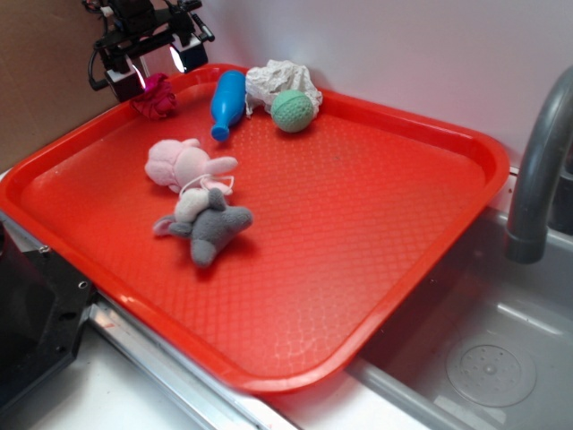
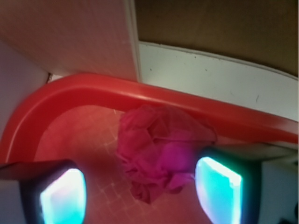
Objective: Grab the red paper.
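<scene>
Dark red crumpled paper wad sits in the far left corner of the big red plastic tray, between the spread fingers of the black gripper, which is open around it; the wrist view shows neither pad clearly touching it. Rightward lie a blue plastic bowling pin, white paper wad and green knitted ball.

The red paper is a crumpled, matt, wrinkled wad. The tray is glossy red plastic with a fine diamond-textured floor and a smooth rim. The white paper wad is creased and matt. The green ball has a knitted surface. The blue pin is smooth plastic. Both toy animals are soft plush cloth. The faucet is smooth grey; the sink looks like dull metal.
</scene>
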Controlling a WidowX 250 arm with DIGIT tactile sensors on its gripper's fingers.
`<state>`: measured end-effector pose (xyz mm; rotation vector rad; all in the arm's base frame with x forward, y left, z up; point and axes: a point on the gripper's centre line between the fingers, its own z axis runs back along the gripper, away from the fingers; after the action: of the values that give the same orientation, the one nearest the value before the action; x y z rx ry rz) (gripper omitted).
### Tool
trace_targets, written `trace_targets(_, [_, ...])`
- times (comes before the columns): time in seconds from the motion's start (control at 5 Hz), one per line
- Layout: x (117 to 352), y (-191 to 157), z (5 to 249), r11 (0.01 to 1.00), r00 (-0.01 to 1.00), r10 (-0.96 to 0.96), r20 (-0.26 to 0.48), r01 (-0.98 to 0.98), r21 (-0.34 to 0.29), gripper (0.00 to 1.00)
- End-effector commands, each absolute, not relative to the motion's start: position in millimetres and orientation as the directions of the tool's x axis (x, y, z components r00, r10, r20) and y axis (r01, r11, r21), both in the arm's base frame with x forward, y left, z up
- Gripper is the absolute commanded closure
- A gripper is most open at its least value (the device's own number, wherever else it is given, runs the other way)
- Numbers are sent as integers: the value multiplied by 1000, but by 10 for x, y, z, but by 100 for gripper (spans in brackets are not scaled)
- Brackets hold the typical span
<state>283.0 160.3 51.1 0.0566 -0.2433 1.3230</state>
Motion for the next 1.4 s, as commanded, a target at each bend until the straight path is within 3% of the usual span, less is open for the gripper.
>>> trace_targets(0.0, [2843, 1656, 535, 273, 240, 938, 250, -956, -106, 0])
trace_targets(0.6, [2797, 1711, 298, 270, 251, 928, 276, -962, -32, 0])
trace_targets(0.8, [2791, 1716, 263, 261, 244, 928, 281, -965, -24, 100])
trace_targets(1.2, [2791, 1709, 277, 267, 251, 925, 284, -964, -17, 100])
